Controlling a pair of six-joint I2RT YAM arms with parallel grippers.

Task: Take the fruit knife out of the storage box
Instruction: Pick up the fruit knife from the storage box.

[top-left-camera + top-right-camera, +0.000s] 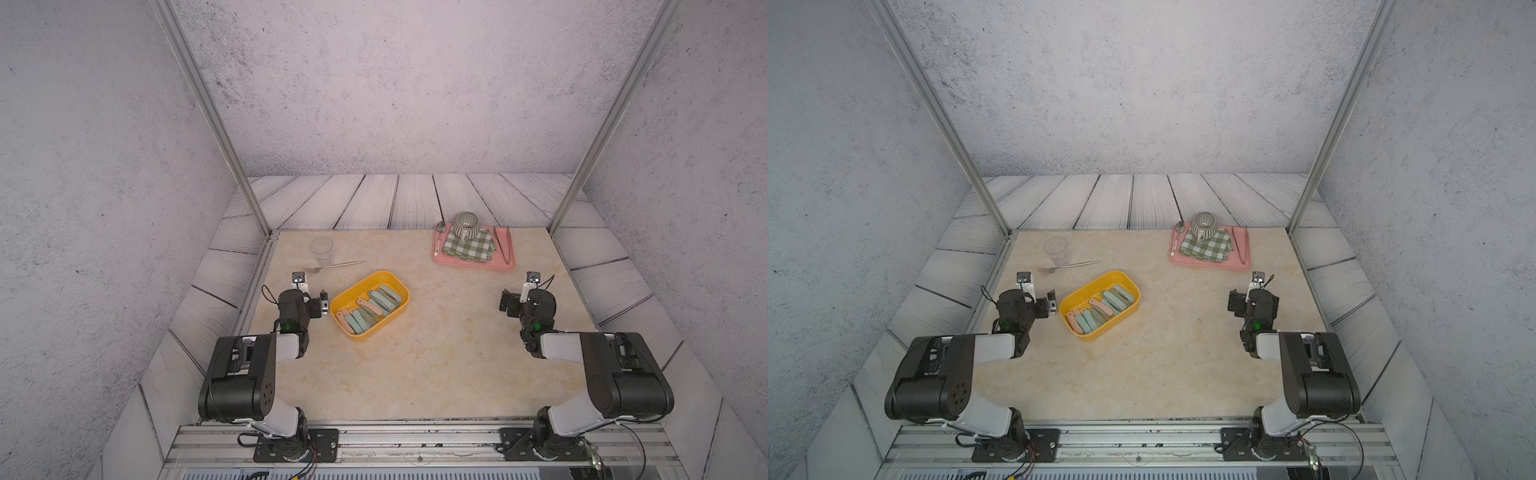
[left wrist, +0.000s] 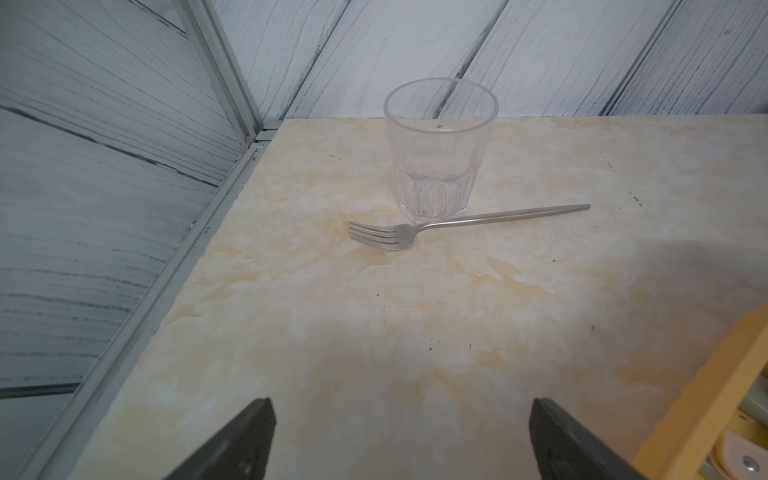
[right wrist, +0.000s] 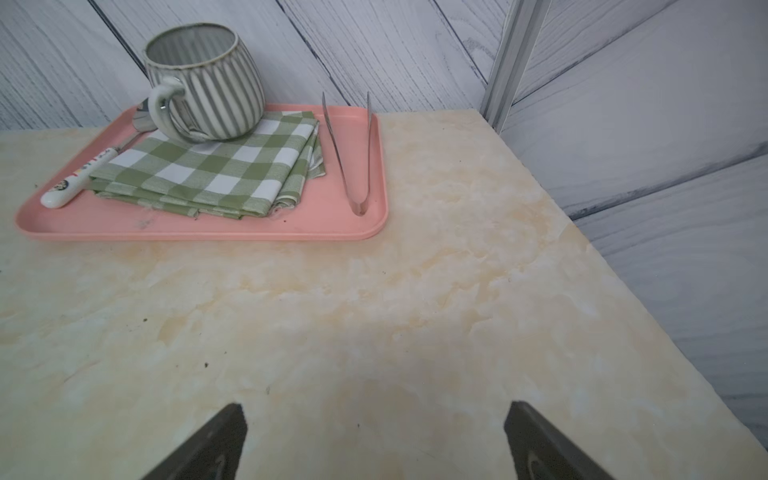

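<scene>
The storage box is a yellow-orange tub lying at an angle left of the table's middle. Inside it lie several folded fruit knives with pink, green and teal handles. My left gripper hangs open just left of the box, nothing between its fingers. In the left wrist view the gripper is over bare table and a corner of the box shows. My right gripper is open and empty, far right of the box.
A clear glass and a fork lie behind the left gripper. At the back right a pink tray holds a striped mug, checked cloth, spoon and tongs. Metal posts stand at both back corners.
</scene>
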